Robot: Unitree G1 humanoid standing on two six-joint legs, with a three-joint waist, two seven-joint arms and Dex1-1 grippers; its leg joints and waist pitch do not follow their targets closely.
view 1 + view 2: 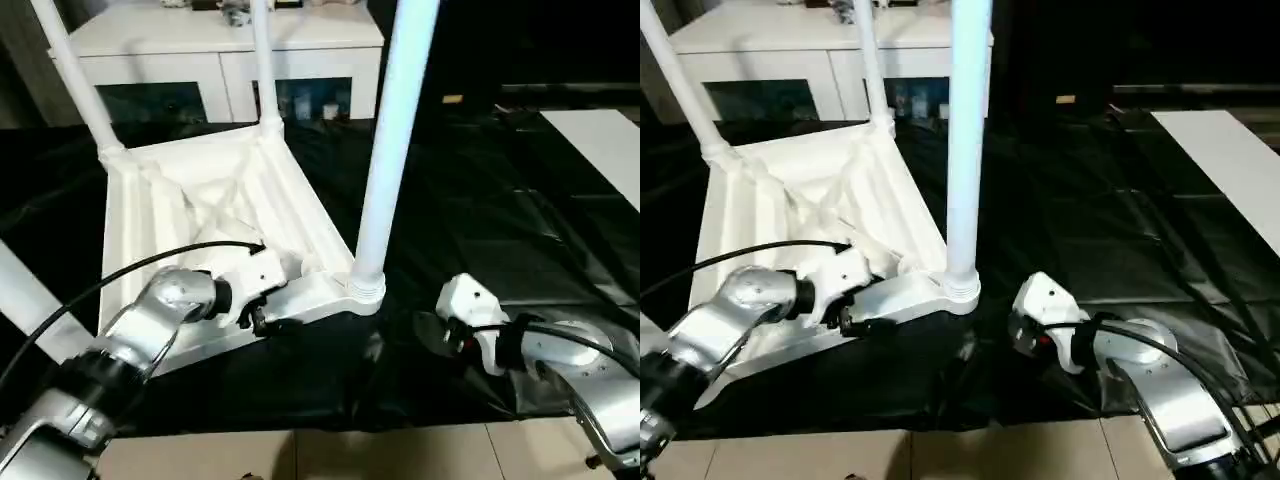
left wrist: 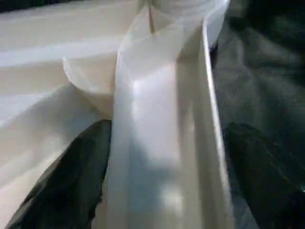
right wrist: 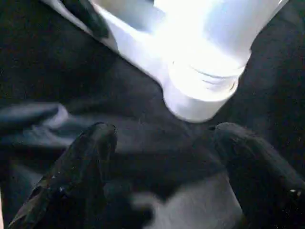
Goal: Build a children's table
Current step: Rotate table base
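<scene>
left end effector (image 1: pixel 262 318) astride upturned tabletop (image 1: pixel 215 215) rim, right end effector (image 1: pixel 432 333) beside it

White X-ribbed tabletop (image 1: pixel 215 205), black sheet (image 1: pixel 480 230)

white glass-door cabinet (image 1: pixel 215 60), black sheet (image 1: pixel 500 230), tiled floor (image 1: pixel 380 455)

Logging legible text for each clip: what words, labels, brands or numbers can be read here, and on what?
None can be read.
Tabletop, legs and black floor sheet: no print to be seen.
Items behind the cabinet's glass doors: too small and blurred to tell.
</scene>
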